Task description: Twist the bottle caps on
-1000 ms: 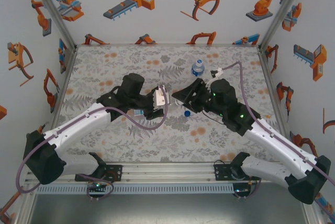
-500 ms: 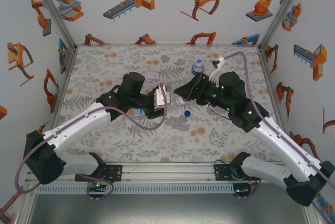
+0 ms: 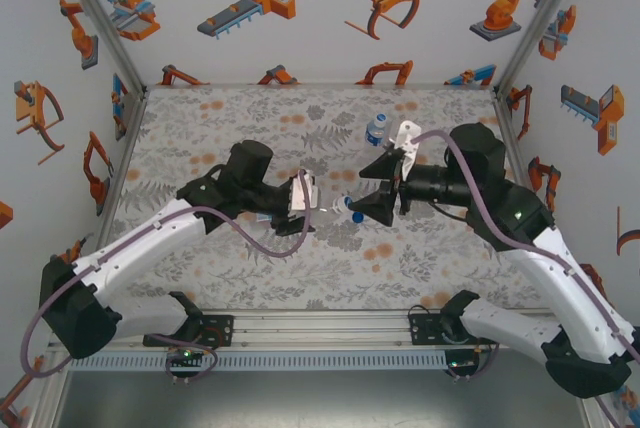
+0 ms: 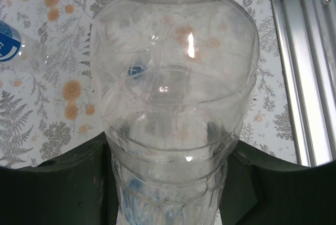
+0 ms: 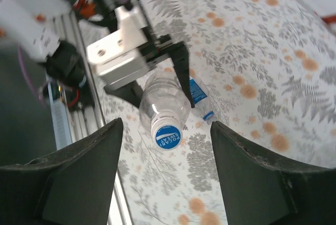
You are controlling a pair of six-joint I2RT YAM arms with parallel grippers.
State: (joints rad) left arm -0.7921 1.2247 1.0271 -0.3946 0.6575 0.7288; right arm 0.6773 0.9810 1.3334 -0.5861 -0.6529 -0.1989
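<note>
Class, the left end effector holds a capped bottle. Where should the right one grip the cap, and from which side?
Grip the cap by its round side wall, coming end-on along the bottle: it is held level, cap facing the open right end effector.

The left gripper point(image 3: 303, 195) is clamped on a clear bottle point(image 3: 328, 204) held level above the floral mat point(image 3: 200, 118). The bottle's neck sticks out past the jaws toward the right gripper point(image 3: 372, 188). That gripper faces it with jaws spread and nothing between them, the bottle's end just short of their tips. A blue cap point(image 3: 357, 216) lies on the mat just beside the right jaws' nearer tip. A second bottle point(image 3: 376, 130) stands upright beyond the right jaws, apart from them.
</note>
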